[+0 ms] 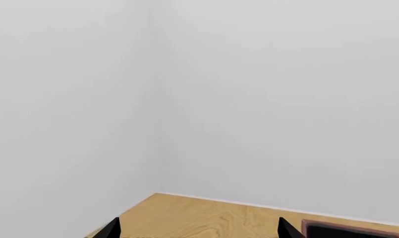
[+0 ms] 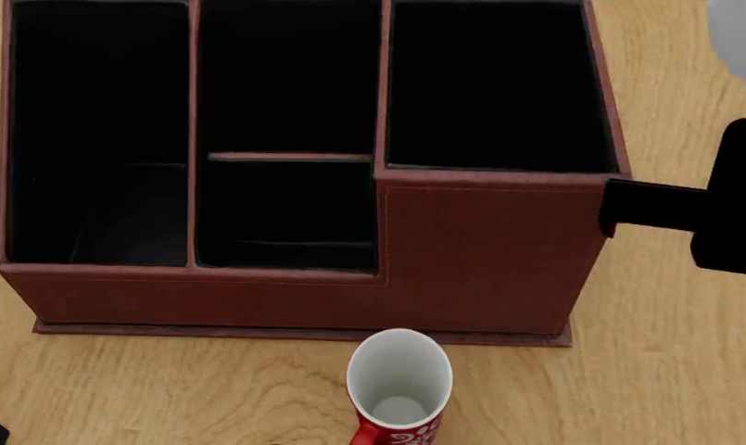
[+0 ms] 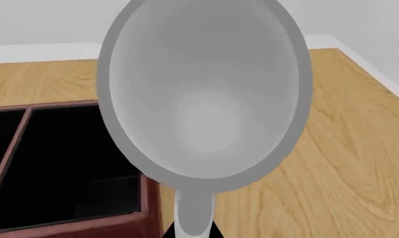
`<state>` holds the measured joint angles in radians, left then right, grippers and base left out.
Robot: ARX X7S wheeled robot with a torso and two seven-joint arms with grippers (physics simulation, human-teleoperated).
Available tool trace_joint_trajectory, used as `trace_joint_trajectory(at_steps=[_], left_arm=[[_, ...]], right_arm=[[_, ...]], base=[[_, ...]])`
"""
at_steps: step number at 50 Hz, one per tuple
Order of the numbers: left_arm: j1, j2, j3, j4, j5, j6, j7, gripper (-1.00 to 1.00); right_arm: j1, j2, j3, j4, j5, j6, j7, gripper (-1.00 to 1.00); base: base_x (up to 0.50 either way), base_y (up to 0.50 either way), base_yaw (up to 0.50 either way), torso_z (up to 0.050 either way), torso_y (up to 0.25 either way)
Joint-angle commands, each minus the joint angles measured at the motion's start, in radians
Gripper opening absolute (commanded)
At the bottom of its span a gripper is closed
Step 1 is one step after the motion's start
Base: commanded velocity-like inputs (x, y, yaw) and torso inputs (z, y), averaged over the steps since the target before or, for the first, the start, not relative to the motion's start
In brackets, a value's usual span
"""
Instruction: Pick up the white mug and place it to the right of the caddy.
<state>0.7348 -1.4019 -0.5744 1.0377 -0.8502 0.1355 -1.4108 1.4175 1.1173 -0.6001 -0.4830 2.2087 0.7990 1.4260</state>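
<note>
The white mug (image 3: 204,99) is hanging in the right gripper (image 3: 194,230), jaws clamped on its handle, mouth facing the wrist camera, over the table (image 3: 331,163) beside the caddy (image 3: 67,163); the left gripper (image 1: 198,229) is standing open.

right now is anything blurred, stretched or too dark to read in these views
Right wrist view: the white mug fills the frame, its mouth stretched oval by closeness, edges sharp. Head view: the caddy compartments are too black to read; the red mug is cropped. Left wrist view: flat, shadowless wall.
</note>
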Motion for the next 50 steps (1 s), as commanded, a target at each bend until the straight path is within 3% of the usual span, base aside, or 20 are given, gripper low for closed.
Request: trace_joint_trajectory(at_steps=[1,22,50], left_arm=[[-0.028,-0.011,0.039,-0.007,0.003,0.007,-0.005,1.00],[-0.081,-0.014,0.085,-0.008,-0.003,-0.006,-0.010,1.00],[-0.135,-0.134,0.256,-0.065,0.038,0.101,-0.095,1.00]], right_arm=[[-0.051,0.032,-0.008,0.000,-0.045,0.001,-0.027,-1.00],[-0.170,0.029,-0.051,0.022,-0.124,-0.026,-0.097,-1.00],[-0.369,0.013,-0.101,0.092,-0.256,-0.112,-0.231,-1.00]], base=[[0.00,0.00,0.00,0.000,0.000],[0.00,0.00,0.00,0.000,0.000],[0.00,0.00,0.00,0.000,0.001]])
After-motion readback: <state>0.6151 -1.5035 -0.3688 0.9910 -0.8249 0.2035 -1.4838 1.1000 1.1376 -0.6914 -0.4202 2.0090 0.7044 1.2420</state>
